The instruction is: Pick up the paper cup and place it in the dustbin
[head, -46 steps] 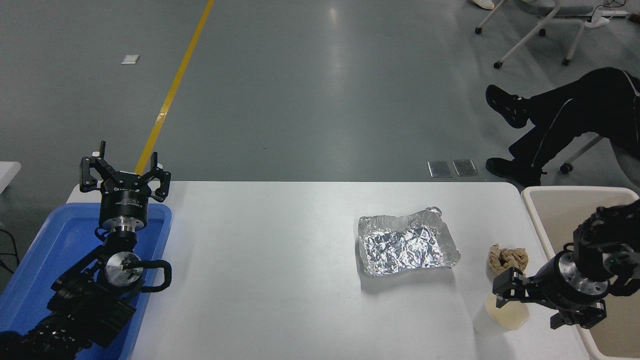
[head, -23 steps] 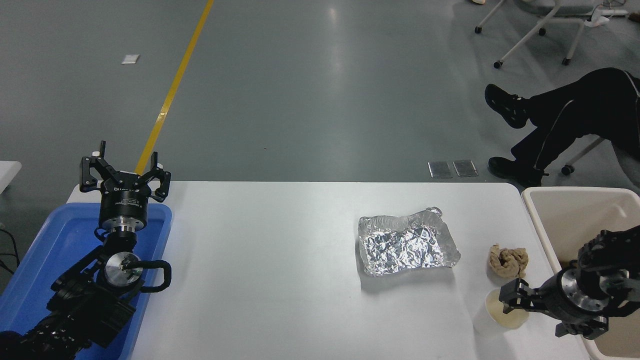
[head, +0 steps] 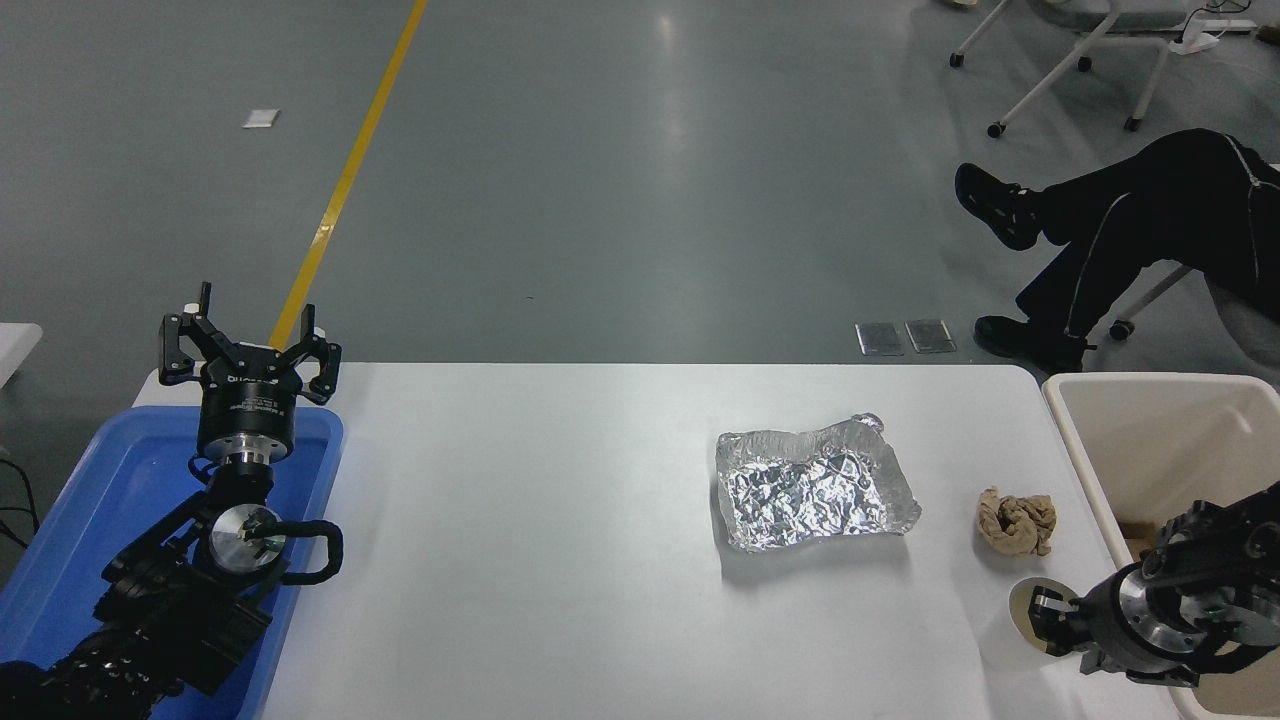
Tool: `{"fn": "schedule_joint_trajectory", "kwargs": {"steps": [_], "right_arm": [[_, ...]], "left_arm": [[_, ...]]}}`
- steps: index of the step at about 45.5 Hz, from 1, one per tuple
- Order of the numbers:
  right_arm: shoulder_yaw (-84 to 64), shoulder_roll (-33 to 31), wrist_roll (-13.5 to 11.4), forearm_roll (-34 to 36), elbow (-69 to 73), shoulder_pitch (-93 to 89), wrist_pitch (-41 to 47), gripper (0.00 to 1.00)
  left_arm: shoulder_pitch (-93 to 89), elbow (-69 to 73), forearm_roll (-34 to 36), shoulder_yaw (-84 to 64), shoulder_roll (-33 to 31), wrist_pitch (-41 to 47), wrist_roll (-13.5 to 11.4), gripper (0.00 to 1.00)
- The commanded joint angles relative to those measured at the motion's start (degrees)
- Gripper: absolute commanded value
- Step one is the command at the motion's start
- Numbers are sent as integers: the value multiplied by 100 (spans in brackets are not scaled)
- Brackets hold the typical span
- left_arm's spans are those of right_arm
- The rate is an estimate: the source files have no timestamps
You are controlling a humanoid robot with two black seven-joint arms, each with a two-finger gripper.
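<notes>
The paper cup (head: 1026, 600) is at the table's front right, its cream inside facing up; only its left part shows. My right gripper (head: 1047, 615) comes in from the lower right and is shut on the cup's rim, one finger inside it. The cup is just left of the dustbin (head: 1180, 450), a large cream bin at the table's right edge. My left gripper (head: 246, 338) is open and empty, parked upright over the blue tray (head: 120, 480) at the lower left.
A crumpled foil tray (head: 810, 488) lies right of the table's middle. A crumpled tan paper wad (head: 1016, 520) lies just behind the cup. A seated person's legs (head: 1120, 230) and a chair (head: 1080, 50) are beyond the table's far right.
My right gripper came down, closed on the cup's rim and has shifted slightly to the right, taking the cup with it toward the dustbin. The person's legs shifted slightly.
</notes>
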Motion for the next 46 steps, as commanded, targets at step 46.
{"fn": "schedule_joint_trajectory", "kwargs": {"steps": [46], "right_arm": [[-1612, -1050, -35, 53, 1904, 7662, 4252, 0]], "left_arm": [[0, 8, 0, 0, 2, 0, 0, 99]]}}
